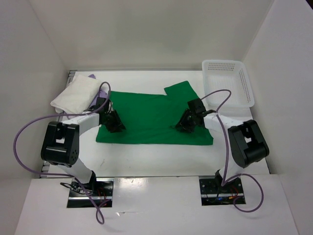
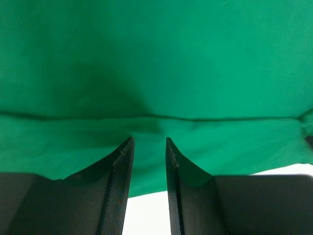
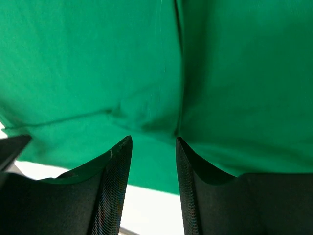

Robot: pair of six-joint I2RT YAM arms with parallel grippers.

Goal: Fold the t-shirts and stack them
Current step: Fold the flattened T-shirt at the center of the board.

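Note:
The bright green t-shirt (image 1: 151,117) lies spread flat mid-table, with one sleeve sticking out at the back right. My left gripper (image 1: 116,125) is open, its tips down over the shirt's front left part. My right gripper (image 1: 185,125) is open over the front right part. In the left wrist view the open gripper (image 2: 149,142) points at green cloth (image 2: 156,63) crossed by a hem line. In the right wrist view the open gripper (image 3: 153,139) points at green cloth (image 3: 98,63) with a seam. The folded white t-shirt (image 1: 76,93) lies at the back left on the lavender t-shirt (image 1: 96,101), which only peeks out.
A white perforated plastic basket (image 1: 243,81) stands at the back right corner. White walls enclose the table on three sides. Bare white table (image 1: 156,156) runs between the green shirt's front edge and the arm bases; a strip of it shows between the left fingers (image 2: 146,213).

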